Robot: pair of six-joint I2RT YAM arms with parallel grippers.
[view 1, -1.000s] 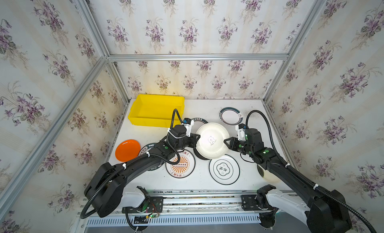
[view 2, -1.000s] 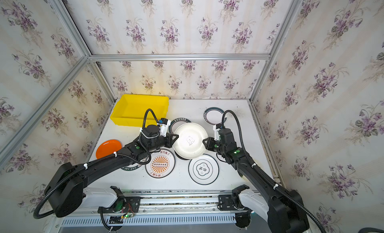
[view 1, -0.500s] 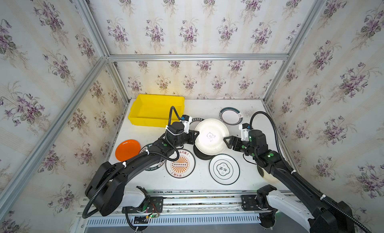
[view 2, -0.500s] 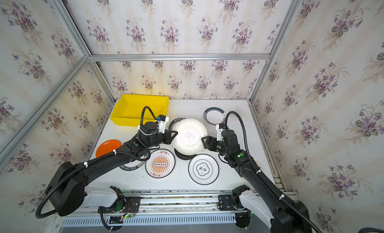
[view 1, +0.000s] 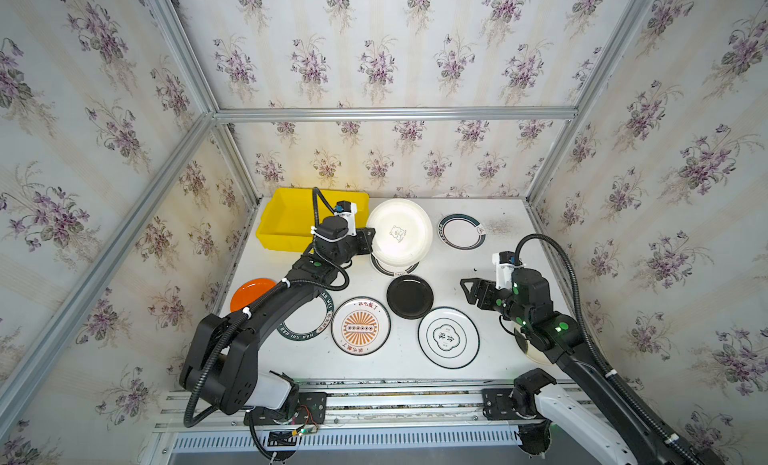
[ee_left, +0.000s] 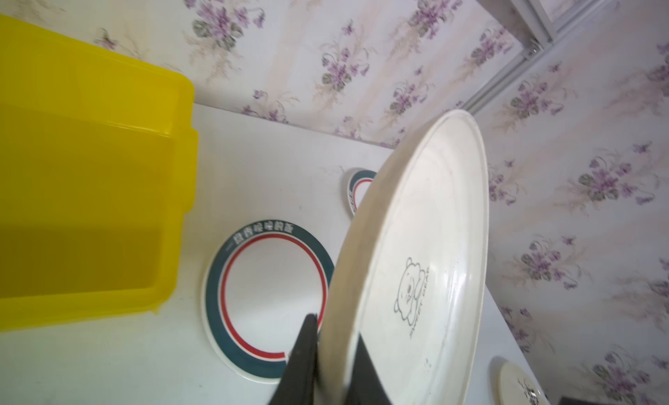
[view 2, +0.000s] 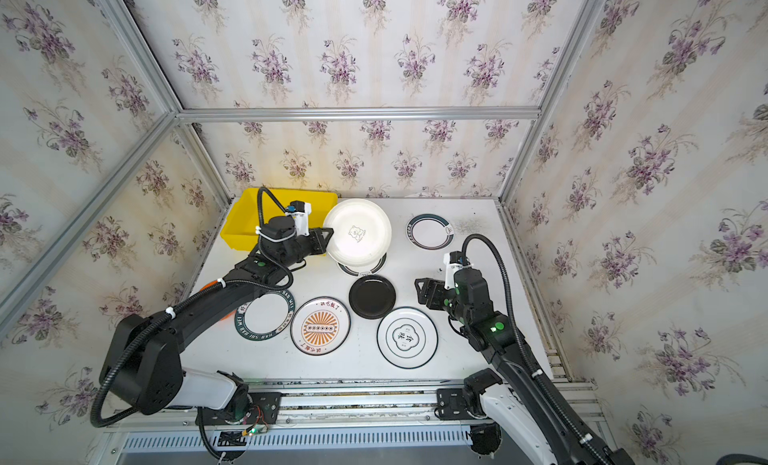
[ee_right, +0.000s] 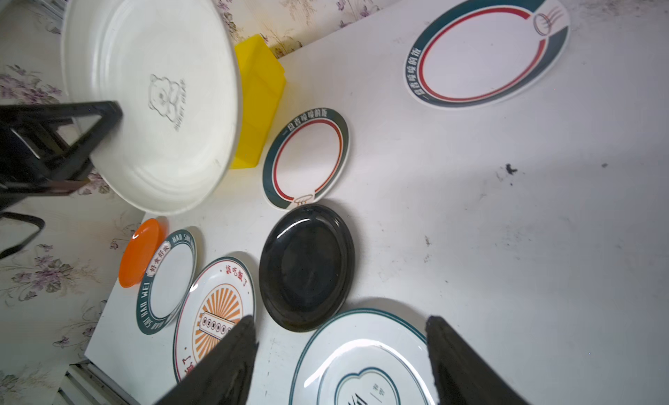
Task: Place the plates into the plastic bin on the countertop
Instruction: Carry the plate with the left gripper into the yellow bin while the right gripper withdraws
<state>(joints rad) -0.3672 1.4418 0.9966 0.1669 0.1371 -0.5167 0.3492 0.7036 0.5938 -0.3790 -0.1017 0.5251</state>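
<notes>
Left end effector (view 1: pixel 366 241): gripping tilted cream plate (view 1: pixel 400 233) right of bin (view 1: pixel 284 223).
Right end effector (view 1: pixel 468 291): hovering open, near right.

High above the front edge in both top views, facing steeply down on the whole counter (view 1: pixel 395 367); nearly the same field twice, shifted slightly sideways. Left wrist: very close, sighting along the left end effector (ee_left: pixel 335 327) past the cream plate (ee_left: pixel 416 240) toward the plastic bin (ee_left: pixel 186 160). Right wrist: low, sighting through the right end effector (ee_right: pixel 340 320) across the counter. Shared by both: cream plate, plastic bin, red-ringed plate (ee_left: pixel 268 298).
</notes>
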